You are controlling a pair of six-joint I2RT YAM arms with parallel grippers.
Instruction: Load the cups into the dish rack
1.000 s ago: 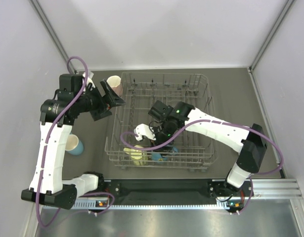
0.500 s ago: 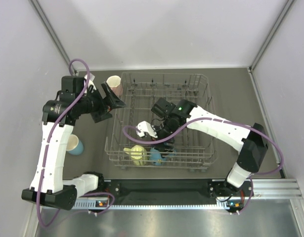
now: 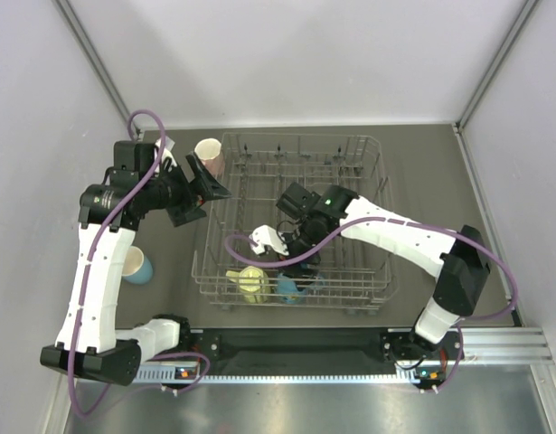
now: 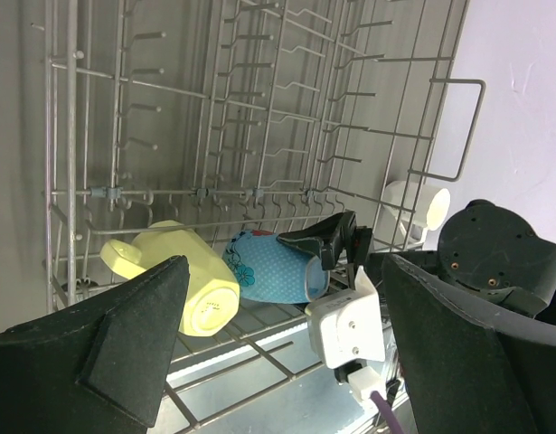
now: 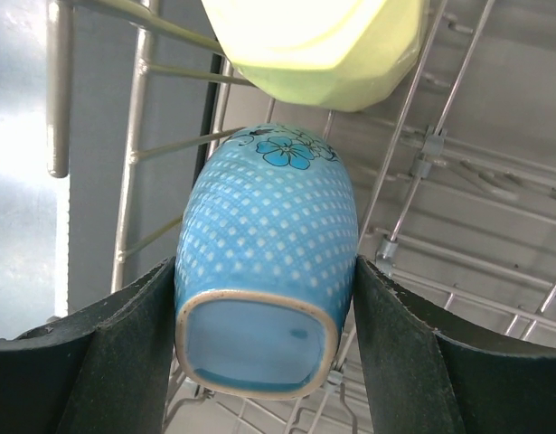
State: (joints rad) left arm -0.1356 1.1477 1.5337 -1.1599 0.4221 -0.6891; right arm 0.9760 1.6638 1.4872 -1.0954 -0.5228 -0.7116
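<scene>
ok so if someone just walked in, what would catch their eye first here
The blue flowered mug, lying on its side in the near row of the dish rack, with the right gripper closed on it and a yellow mug beside it. Then two mugs outside the rack: a pink mug by its far left corner near the open left gripper, and a light blue mug on the table to its left.

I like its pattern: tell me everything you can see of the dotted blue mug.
The blue mug looks ceramic, with white dots, a blue flower and a pale blue underside. It lies on its side in the dish rack, next to the yellow mug. The right gripper touches its two sides with its fingers. No handle shows.
</scene>
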